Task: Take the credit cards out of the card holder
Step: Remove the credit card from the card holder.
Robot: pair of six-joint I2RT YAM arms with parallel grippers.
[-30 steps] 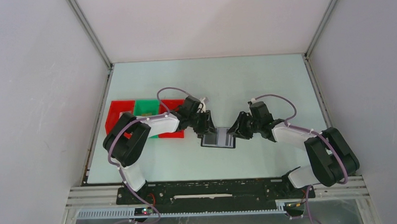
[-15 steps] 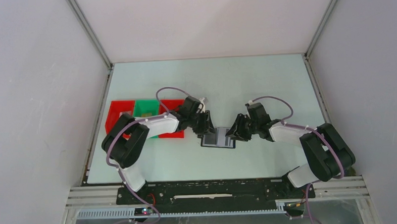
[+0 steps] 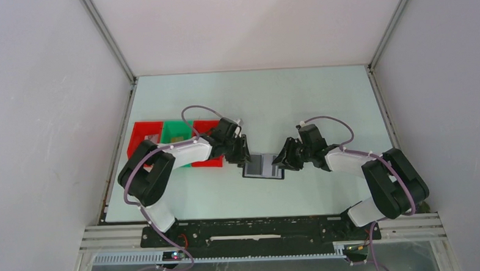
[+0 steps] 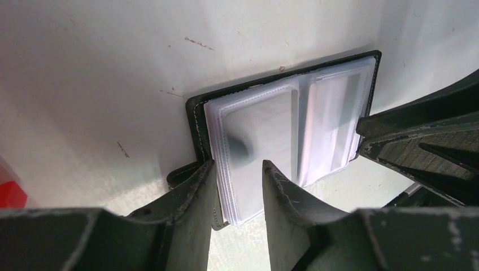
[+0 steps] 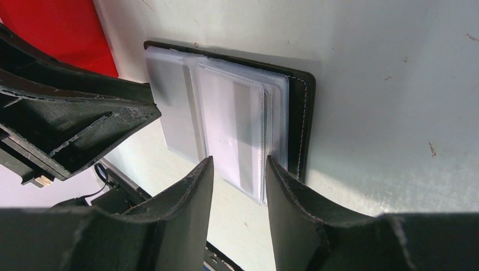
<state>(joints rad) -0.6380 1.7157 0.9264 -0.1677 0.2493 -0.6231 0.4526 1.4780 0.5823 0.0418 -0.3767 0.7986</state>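
Note:
The black card holder (image 3: 263, 167) lies open on the table between my two grippers. Stacks of clear plastic sleeves (image 4: 265, 141) cover its inner faces. Pale grey patches show through the sleeves (image 5: 234, 130); I cannot make out separate credit cards. My left gripper (image 3: 241, 155) is open at the holder's left edge. In the left wrist view the left gripper (image 4: 237, 169) has one finger by the black cover (image 4: 195, 121) and the other over the sleeves. My right gripper (image 3: 281, 160) is open at the right edge. In the right wrist view the right gripper (image 5: 238, 169) straddles the sleeve edges next to the black cover (image 5: 299, 113).
Red trays (image 3: 145, 142) and a green tray (image 3: 176, 131) stand in a row left of the holder, under the left arm. A red tray corner (image 5: 68, 28) shows in the right wrist view. White walls enclose the table on three sides.
The right gripper stayed at the holder's right edge. The left gripper drew back a little to the left, onto the holder's left edge. The holder has stayed in place.

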